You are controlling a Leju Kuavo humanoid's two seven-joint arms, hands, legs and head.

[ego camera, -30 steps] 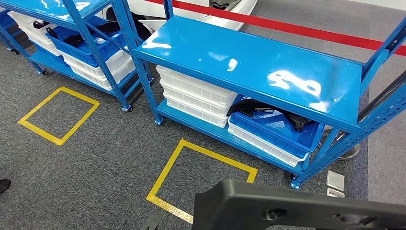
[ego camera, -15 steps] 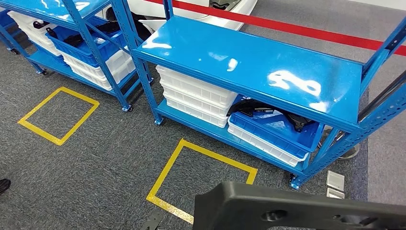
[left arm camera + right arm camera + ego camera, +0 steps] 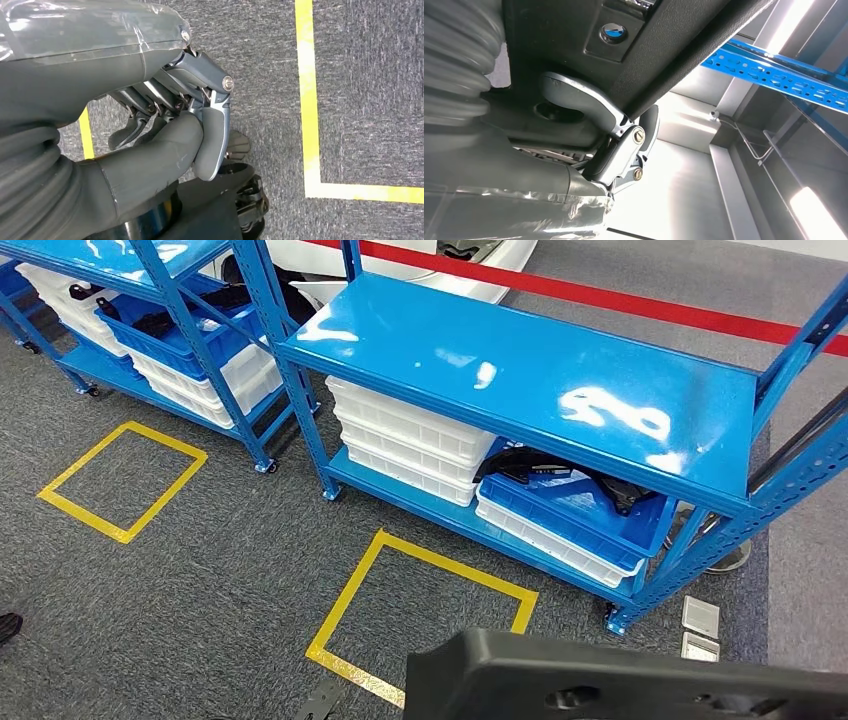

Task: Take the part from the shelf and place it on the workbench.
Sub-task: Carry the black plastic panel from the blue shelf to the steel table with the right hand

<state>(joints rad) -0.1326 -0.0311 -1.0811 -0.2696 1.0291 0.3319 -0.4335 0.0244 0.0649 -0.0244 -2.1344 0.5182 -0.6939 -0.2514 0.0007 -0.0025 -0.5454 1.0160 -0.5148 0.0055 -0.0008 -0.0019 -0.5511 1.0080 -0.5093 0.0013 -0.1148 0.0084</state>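
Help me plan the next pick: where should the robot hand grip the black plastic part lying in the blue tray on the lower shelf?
Probably the black plastic part by its raised curved end, which arches above the blue plastic tray rim. Come from the open front: the glossy blue top shelf covers it from above, and stacked white crates stand close beside it.

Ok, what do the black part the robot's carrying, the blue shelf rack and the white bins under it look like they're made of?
The black part looks like moulded plastic: matte, finely grained, with moulded holes. The right hand grips it. The blue shelf rack looks like painted or powder-coated steel: glossy top with glare, perforated uprights. The white bins look like smooth, slightly shiny plastic, though that is less certain.
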